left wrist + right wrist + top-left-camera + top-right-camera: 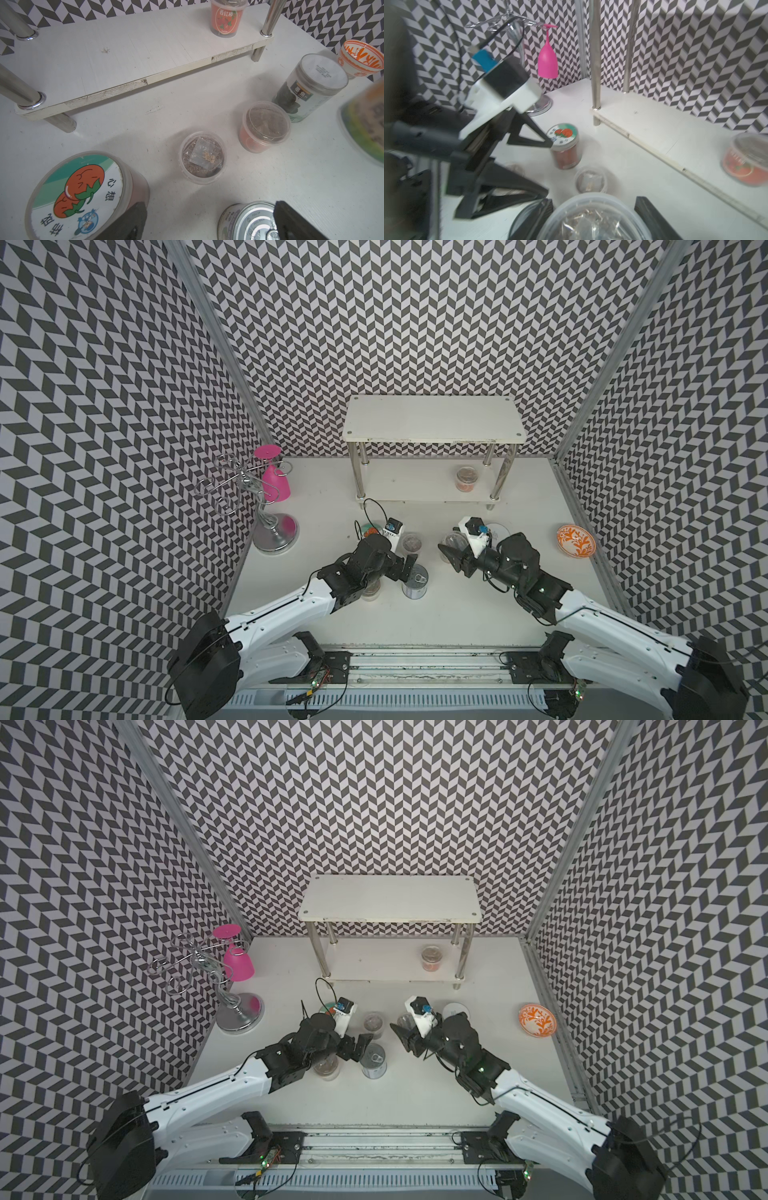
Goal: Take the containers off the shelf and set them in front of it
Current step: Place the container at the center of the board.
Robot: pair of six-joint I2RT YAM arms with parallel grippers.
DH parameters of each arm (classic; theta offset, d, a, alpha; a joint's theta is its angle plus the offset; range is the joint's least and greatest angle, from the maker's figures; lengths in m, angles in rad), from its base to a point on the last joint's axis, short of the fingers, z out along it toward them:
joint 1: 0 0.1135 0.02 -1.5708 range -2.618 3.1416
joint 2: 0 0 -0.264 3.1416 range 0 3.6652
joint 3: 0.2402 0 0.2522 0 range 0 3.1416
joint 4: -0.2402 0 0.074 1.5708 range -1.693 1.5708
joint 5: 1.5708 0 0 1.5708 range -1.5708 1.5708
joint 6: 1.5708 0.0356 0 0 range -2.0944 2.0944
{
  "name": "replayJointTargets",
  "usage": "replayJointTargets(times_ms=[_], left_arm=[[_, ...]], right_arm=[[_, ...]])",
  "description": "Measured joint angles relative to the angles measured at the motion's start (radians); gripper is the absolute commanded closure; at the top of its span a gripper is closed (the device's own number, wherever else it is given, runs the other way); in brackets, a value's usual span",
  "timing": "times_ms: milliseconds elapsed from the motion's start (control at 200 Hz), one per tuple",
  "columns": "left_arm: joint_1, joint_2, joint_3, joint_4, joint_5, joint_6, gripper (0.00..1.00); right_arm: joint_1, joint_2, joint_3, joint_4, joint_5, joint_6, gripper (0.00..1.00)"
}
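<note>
Clear tub sat between fingers of right gripper, grip unclear. Left gripper gaped wide, empty; one red-label tub sat on shelf lower tier

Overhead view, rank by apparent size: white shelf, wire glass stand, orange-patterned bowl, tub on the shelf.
In a top view:
1. white shelf
2. wire glass stand
3. orange-patterned bowl
4. clear tub, though it sits farther back

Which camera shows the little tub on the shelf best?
The left wrist view: the tub is close and sharp, red label readable, only its lid cut off. Both top views show the tub tiny on the shelf's lower board. The right wrist view shows the tub blurred at the picture's edge.
</note>
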Motion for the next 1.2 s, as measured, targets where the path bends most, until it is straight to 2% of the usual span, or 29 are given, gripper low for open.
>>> replayJointTargets(times_ms=[125,305,816,976,1197], left_arm=[[0.005,0.000,0.000,0.004,0.007,0.008,0.00],[0.007,0.000,0.000,0.004,0.010,0.011,0.00],[0.013,0.000,0.000,0.015,0.012,0.010,0.00],[0.013,0.000,0.000,0.017,0.013,0.010,0.00],[0.015,0.000,0.000,0.018,0.018,0.010,0.00]], right_arm=[[0.045,-0.072,-0.092,-0.047,0.019,0.059,0.36],[0.081,-0.076,-0.182,-0.085,0.096,0.140,0.37],[0.129,0.190,-0.197,0.008,0.245,0.204,0.33],[0.132,0.248,-0.200,0.068,0.259,0.204,0.28],[0.134,0.263,-0.213,0.108,0.244,0.203,0.15]])
